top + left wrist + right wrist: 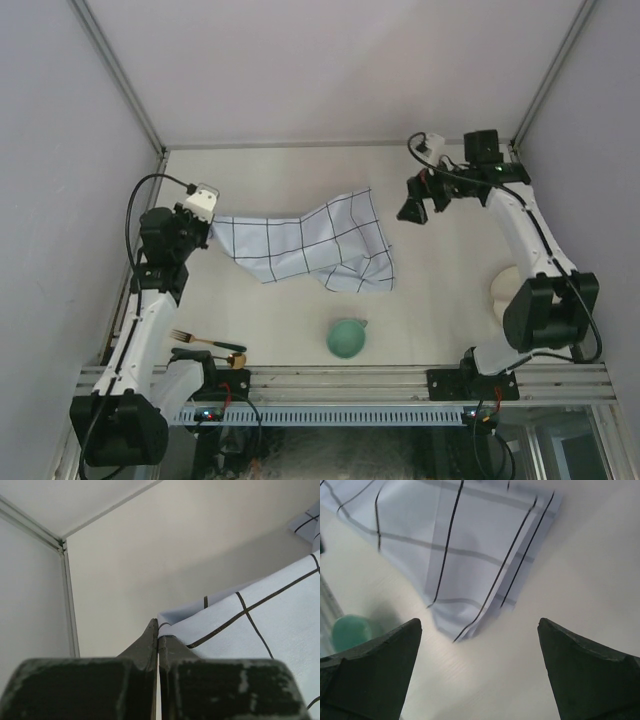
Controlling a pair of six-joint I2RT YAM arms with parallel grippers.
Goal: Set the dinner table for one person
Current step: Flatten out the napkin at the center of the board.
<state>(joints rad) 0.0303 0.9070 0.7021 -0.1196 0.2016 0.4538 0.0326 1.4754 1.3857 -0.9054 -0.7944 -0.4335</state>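
1. Two grippers, two states: the left gripper [158,630] is pinched shut on the left corner of the cloth [310,245] and holds that end lifted off the table [440,290].
2. At the far right, the right gripper [412,212] stands wide and holds nothing.
3. From the right gripper the cloth lies to the left. Its long axis runs left to right across the table's middle. Its loose, folded right end is nearest the right arm, so I judge that arm better placed to take it.
4. Along the near edge sit a green cup [346,338] in the middle and a fork [195,339] at the left.
5. No brand, label or writing can be read.
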